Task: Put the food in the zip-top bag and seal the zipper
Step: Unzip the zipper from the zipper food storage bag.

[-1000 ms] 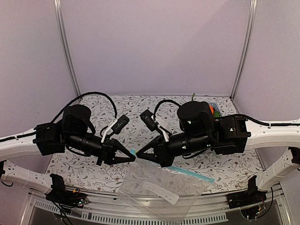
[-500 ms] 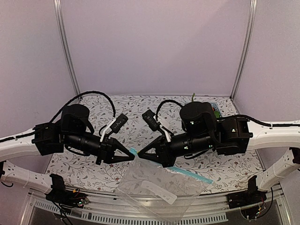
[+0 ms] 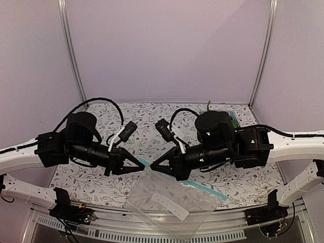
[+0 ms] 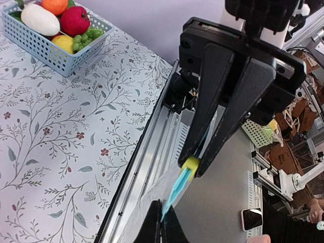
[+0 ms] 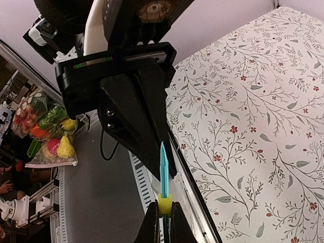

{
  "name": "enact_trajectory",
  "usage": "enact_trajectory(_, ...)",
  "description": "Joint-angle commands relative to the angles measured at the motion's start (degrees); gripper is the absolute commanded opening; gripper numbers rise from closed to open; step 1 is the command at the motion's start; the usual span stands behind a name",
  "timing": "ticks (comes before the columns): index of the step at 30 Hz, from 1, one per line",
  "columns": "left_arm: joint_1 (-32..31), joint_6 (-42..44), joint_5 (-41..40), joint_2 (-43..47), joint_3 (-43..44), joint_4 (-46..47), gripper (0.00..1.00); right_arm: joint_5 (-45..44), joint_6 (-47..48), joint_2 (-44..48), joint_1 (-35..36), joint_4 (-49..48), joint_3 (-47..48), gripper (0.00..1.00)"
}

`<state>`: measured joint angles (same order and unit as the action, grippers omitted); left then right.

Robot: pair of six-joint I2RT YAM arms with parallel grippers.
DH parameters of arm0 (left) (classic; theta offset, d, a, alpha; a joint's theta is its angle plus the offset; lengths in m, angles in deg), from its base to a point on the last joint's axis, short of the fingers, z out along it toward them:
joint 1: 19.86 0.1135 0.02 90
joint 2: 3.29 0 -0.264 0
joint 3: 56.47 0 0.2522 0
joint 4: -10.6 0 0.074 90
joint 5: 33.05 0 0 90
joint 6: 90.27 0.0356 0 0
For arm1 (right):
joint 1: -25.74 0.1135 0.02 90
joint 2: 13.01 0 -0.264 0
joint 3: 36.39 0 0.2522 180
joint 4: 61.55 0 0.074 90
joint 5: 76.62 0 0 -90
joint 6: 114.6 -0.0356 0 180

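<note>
The clear zip-top bag (image 3: pixel 172 205) hangs over the table's near edge, held up between both grippers. My left gripper (image 3: pixel 143 169) is shut on the left end of the teal zipper (image 3: pixel 202 188), as the left wrist view (image 4: pixel 162 225) shows. My right gripper (image 3: pixel 151 167) is shut on the yellow slider (image 5: pixel 163 202) on that strip (image 5: pixel 163 164), close to the left fingertips (image 5: pixel 152 147). The food lies in the light blue basket (image 4: pixel 48 48) at the table's back right: white radish (image 4: pixel 39 19), orange (image 4: pixel 54 5), red tomato (image 4: pixel 74 20), lemon (image 4: pixel 63 43) and green bunch (image 4: pixel 87 36).
The floral tablecloth (image 3: pixel 147 136) covers the table. A metal rail (image 3: pixel 121 230) runs along the near edge under the bag. In the top view the basket (image 3: pixel 232 117) is mostly hidden behind my right arm. Pale lavender walls stand close at the back and sides.
Both gripper tips have stayed together and shifted slightly at the same height. The bag's left corner has shifted, and the teal strip's left end now shows between the tips.
</note>
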<state>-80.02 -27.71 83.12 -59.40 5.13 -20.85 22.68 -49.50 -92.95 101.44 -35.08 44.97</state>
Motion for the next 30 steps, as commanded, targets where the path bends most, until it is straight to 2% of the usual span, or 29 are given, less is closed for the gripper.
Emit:
enact_trajectory(1, 2.13, -0.27, -3.44, 1.22, -0.63, -2.07, 0.0, -0.07, -0.5, 2.14, 0.15, 3.52, -1.54, 0.0)
enact_trajectory(30, 6.68, -2.27, -7.65, 1.73, -1.52, -3.75, 0.0, -1.34, -1.11, 3.64, 0.11, 3.9, -3.54, 0.0)
